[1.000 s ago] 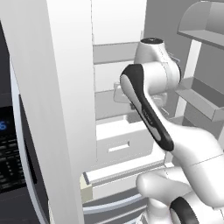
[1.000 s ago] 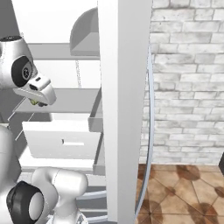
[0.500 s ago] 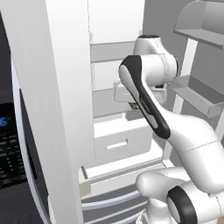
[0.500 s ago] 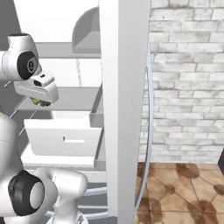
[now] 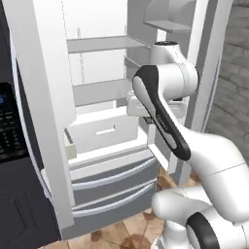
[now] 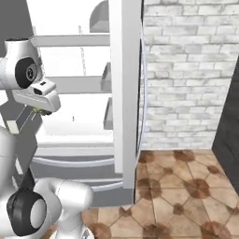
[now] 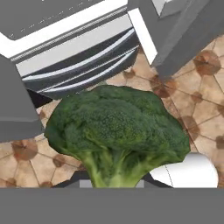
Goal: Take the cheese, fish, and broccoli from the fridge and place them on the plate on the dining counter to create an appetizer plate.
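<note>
The broccoli (image 7: pixel 116 133) sits close against the hand camera, a lumpy dark-green crown of fine, grainy buds over pale green branching stalks, its stem running down between the jaws at the bottom of the hand view; the jaws are closed to a narrow gap around that stem and hold the floret above the floor. Under it lies the tiled floor (image 7: pixel 199 109), terracotta-brown polygons with dark rosettes at the joints and thin dark grout lines. In the far part of the hand view the fridge (image 5: pixel 44 97) shows its lower front, smooth grey panels crossed by curved, glossy white handle bars. From the left base view the fridge stands open, its matt white-grey cabinet holding flat pale shelves, and a boxy white pull-out drawer (image 5: pixel 99 133) with a slot-shaped grip juts out toward the near side. The gripper (image 6: pixel 41 111) hangs in front of the open compartment, to the right of the drawer, a speck of green showing under the blocky white hand in the right base view. On the right stands a rough, pale grey brick wall (image 6: pixel 186 70).
</note>
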### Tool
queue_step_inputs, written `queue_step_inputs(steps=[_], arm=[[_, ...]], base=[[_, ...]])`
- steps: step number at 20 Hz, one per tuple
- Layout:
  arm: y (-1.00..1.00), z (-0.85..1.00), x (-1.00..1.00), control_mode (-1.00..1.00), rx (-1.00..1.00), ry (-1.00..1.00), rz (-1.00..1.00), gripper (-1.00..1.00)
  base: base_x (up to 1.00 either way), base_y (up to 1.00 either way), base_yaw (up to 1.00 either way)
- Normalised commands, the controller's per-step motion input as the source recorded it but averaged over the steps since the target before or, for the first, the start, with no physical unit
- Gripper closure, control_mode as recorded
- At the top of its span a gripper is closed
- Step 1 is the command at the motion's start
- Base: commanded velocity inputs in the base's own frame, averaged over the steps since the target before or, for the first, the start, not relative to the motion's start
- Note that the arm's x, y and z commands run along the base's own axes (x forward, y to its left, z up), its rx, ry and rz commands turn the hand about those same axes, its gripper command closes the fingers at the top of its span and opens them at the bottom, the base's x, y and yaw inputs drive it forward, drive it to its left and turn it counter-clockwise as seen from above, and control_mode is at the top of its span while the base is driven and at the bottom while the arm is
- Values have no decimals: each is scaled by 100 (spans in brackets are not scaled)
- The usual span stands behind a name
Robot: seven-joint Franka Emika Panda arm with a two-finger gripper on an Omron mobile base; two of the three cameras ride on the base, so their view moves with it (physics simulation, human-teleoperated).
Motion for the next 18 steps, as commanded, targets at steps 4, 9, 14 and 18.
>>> queue_step_inputs(steps=[4,9,14,18], arm=[[0,0,0,100,0,0,0,100],[0,0,0,100,0,0,0,100],[0,0,0,100,0,0,0,100],[0,0,0,100,0,0,0,100]], base=[[-80,0,-64],[-3,0,-100],[0,0,-100],[-3,0,-100]])
